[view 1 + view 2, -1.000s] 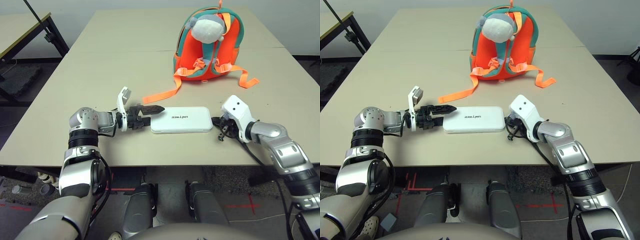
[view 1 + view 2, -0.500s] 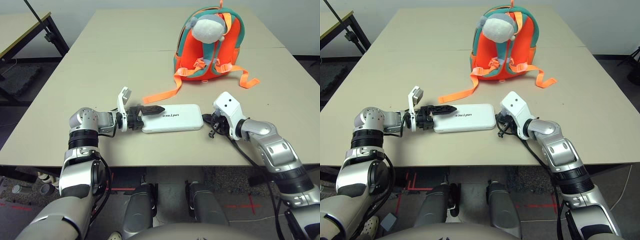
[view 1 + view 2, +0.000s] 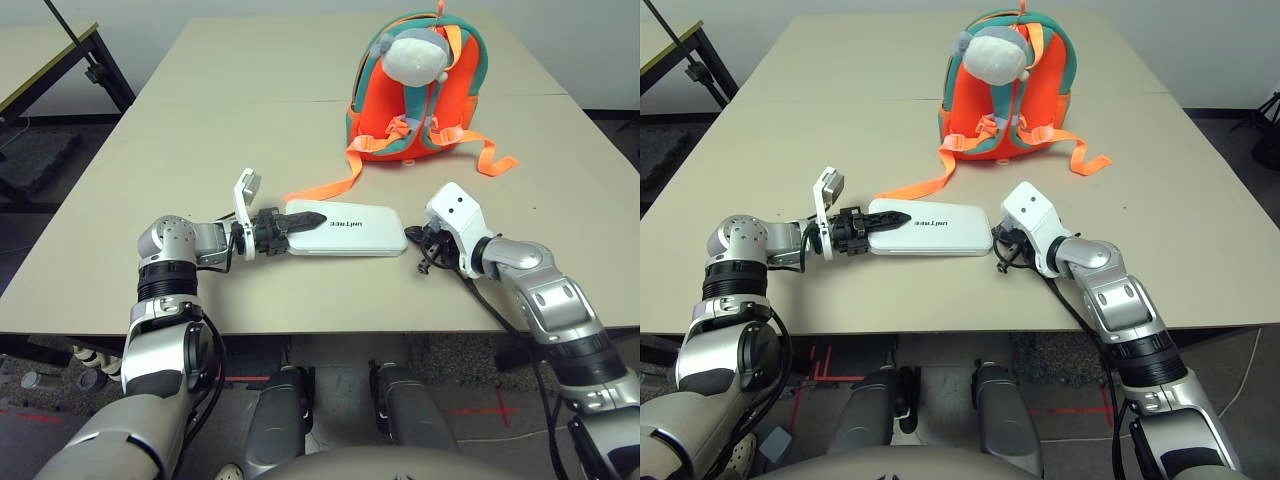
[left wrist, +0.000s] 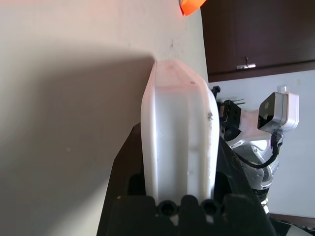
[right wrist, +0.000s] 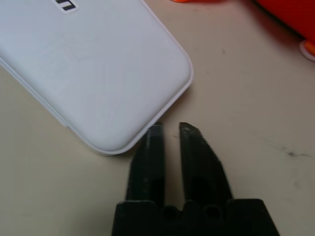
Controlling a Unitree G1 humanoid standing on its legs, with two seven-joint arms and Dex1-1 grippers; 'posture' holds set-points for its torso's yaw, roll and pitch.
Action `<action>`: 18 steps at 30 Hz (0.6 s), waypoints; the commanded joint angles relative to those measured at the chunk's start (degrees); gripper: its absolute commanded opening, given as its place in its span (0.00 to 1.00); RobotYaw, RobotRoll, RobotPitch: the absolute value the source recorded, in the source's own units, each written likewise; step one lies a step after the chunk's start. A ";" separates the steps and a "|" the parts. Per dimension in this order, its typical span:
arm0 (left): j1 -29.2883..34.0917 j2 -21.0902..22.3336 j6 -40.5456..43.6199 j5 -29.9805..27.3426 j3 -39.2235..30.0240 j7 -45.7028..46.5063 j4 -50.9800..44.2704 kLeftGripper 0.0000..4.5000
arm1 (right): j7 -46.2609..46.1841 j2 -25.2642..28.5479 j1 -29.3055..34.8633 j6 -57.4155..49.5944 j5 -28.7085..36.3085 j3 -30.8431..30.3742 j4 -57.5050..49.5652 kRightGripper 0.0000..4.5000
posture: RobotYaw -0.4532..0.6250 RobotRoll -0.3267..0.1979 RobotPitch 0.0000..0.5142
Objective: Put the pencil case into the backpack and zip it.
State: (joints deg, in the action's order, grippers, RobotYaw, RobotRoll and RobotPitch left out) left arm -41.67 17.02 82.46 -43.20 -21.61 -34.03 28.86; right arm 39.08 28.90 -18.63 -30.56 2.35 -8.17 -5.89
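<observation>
The white pencil case [image 3: 350, 228] is tilted, its left end lifted off the table [image 3: 200, 150], in front of the backpack. My left gripper [image 3: 300, 218] is shut on its left end, one black finger lying over the top. In the left wrist view the pencil case [image 4: 177, 98] runs edge-on between both fingers [image 4: 125, 167]. My right gripper [image 3: 413, 243] sits at the case's right end, its fingers [image 5: 194, 147] a narrow gap apart and holding nothing, with one tip at the case's rounded corner [image 5: 123, 142]. The orange backpack [image 3: 415, 110] stands upright at the back, a grey-white plush toy [image 3: 415, 58] on its front.
A long orange strap [image 3: 322, 186] trails from the backpack across the table to just behind the case. Another strap [image 3: 492, 160] lies to the right of the backpack. The table's front edge [image 3: 330, 325] runs close below both grippers. A second table [image 3: 40, 60] stands far left.
The right gripper pushed the pencil case leftward between the left gripper's fingers, which closed on its end. The case now sits slightly farther back. The right gripper's fingers have parted a little.
</observation>
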 commanded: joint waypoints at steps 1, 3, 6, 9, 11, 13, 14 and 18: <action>-2.19 0.88 -0.58 -1.06 -1.71 1.09 -3.53 0.27 | 0.17 0.22 -0.32 2.54 -0.65 -1.06 1.29 0.44 | 0.26 0.62 0.24; -3.59 1.74 -0.14 -2.47 -2.79 0.49 -6.00 0.27 | -0.33 0.87 -0.51 3.66 -1.63 -0.85 2.63 0.61 | 0.26 0.62 0.24; -6.24 2.77 1.56 -4.80 -4.43 -0.01 -9.46 0.27 | -2.16 0.91 -1.21 3.98 -2.54 0.39 4.83 0.86 | 0.26 0.62 0.24; -9.14 3.81 3.51 -6.83 -5.88 0.46 -12.36 0.27 | -4.46 0.82 -2.45 4.19 -3.01 1.85 7.22 1.00 | 0.27 0.62 0.24; -10.95 4.79 4.46 -7.71 -6.51 1.01 -13.83 0.27 | -6.20 0.51 -3.60 4.24 -2.82 3.05 8.86 1.00 | 0.27 0.62 0.24; -12.35 6.03 5.25 -8.30 -6.98 1.28 -15.11 0.27 | -7.79 -0.05 -4.96 4.15 -2.22 4.42 10.28 1.00 | 0.27 0.62 0.24; -12.95 6.81 5.40 -8.51 -7.10 1.25 -15.73 0.27 | -8.54 -0.34 -5.68 4.25 -2.03 5.10 11.01 1.00 | 0.28 0.62 0.24; -14.03 11.02 5.16 -8.32 -6.28 0.53 -17.47 0.27 | -11.59 -2.14 -8.20 4.48 -0.93 8.09 13.56 1.00 | 0.28 0.62 0.24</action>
State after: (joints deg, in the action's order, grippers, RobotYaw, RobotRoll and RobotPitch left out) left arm -54.28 26.46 87.52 -50.47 -27.85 -32.89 13.74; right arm 28.67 27.40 -26.34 -26.51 0.59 -1.38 6.45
